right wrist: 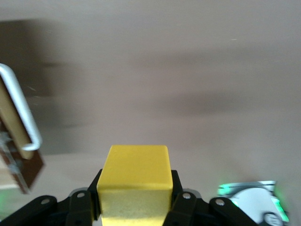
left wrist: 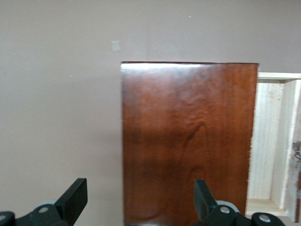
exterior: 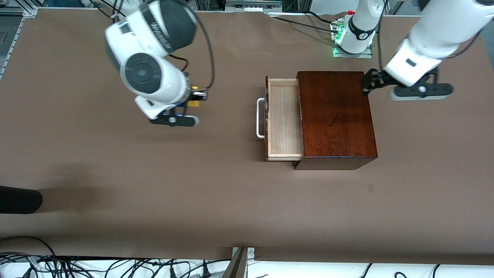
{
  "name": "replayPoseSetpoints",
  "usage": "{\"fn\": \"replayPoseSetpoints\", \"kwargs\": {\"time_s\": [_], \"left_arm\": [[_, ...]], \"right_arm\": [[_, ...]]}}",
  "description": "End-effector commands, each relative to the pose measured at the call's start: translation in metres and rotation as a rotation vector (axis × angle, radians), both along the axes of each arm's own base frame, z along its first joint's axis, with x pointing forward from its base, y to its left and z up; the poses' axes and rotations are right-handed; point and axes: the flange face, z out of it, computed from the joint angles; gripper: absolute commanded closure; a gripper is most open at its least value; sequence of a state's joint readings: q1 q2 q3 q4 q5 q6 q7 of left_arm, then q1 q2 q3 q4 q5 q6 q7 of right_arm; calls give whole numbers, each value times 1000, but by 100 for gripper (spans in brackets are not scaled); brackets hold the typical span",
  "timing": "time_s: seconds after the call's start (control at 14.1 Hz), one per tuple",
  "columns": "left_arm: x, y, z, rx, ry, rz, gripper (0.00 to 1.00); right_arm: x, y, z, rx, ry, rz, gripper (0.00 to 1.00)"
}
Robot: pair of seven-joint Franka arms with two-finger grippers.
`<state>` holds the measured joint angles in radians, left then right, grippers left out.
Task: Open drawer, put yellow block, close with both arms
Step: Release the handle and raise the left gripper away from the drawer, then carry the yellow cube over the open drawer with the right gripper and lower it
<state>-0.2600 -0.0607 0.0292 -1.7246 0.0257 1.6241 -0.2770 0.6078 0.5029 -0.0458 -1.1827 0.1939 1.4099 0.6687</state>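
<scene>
The drawer stands pulled out of the mahogany box, its pale-wood tray bare and its white handle pointing toward the right arm's end of the table. My right gripper is shut on the yellow block over bare table, off from the handle toward the right arm's end. In the right wrist view the block fills the gap between the fingers, with the handle at the edge. My left gripper is open at the box's corner toward the left arm's base. Its fingers hang well above the box's edge.
The left arm's base plate with a green light stands close to the box, farther from the front camera. A dark object juts in at the right arm's end of the table. Cables lie below the table's near edge.
</scene>
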Motion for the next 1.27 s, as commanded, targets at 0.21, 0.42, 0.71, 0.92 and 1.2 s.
{"fn": "replayPoseSetpoints", "kwargs": {"time_s": [0.21, 0.42, 0.71, 0.92, 1.2], "left_arm": [[-19, 36, -4, -16, 15, 16, 0], [-25, 52, -6, -21, 17, 41, 0], [-24, 69, -5, -28, 17, 58, 0], [-24, 70, -4, -28, 18, 58, 0], [-23, 77, -1, -27, 21, 70, 0]], "right_arm": [[-30, 99, -16, 40, -82, -62, 85], [-50, 147, -29, 80, -128, -57, 85], [-77, 201, -64, 96, -154, -26, 85], [-94, 225, -84, 100, -177, -11, 85], [-97, 240, -89, 145, -224, -64, 85]]}}
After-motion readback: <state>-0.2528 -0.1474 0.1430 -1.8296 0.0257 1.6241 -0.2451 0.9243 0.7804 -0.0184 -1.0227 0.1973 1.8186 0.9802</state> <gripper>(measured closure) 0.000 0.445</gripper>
